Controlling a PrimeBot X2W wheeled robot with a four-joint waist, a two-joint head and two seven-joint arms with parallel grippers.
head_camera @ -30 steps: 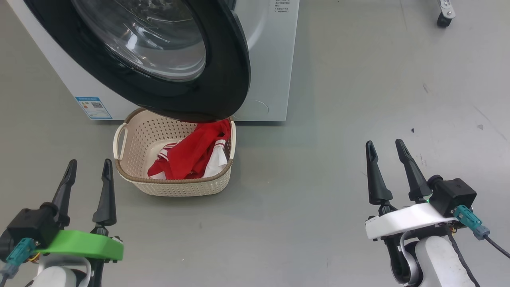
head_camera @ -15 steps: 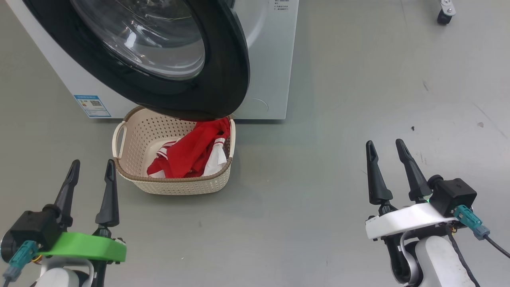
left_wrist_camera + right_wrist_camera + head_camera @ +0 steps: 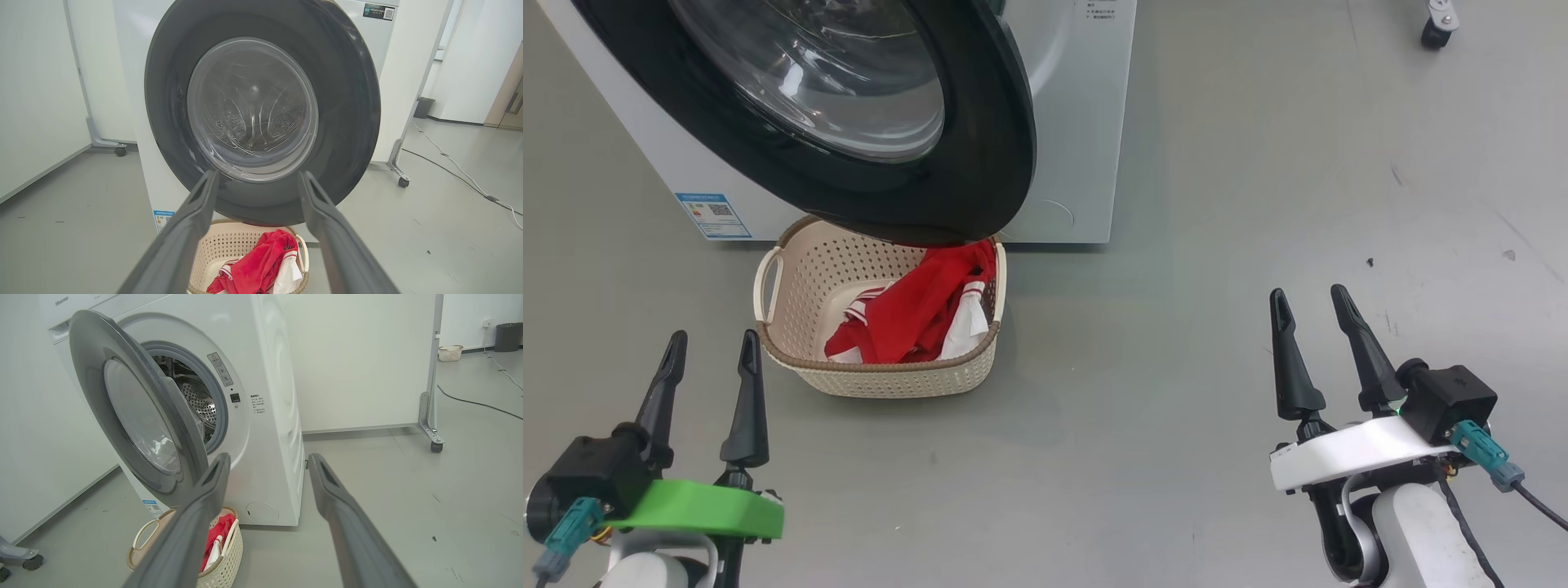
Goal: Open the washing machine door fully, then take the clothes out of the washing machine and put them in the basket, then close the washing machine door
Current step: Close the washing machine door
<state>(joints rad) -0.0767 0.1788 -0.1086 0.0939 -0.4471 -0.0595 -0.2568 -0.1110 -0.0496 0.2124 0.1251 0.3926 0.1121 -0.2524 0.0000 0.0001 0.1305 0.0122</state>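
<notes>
Two dark-fingered grippers hover over the grey floor (image 3: pixel 1217 204), fingers spread and holding nothing: the left gripper (image 3: pixel 714 335) at the near left, the right gripper (image 3: pixel 1307 291) well apart at the near right. At the far left stands the big white front-loading washing machine (image 3: pixel 1078 122). Its round, glossy black-rimmed washing machine door (image 3: pixel 980 163) with a clear glass bowl hangs partly open, swung out above the small cream perforated plastic basket (image 3: pixel 882 369). Bright red clothes (image 3: pixel 915 314) with white trim lie heaped in the basket's right half. The perforated steel drum (image 3: pixel 200 404) shows behind the door.
</notes>
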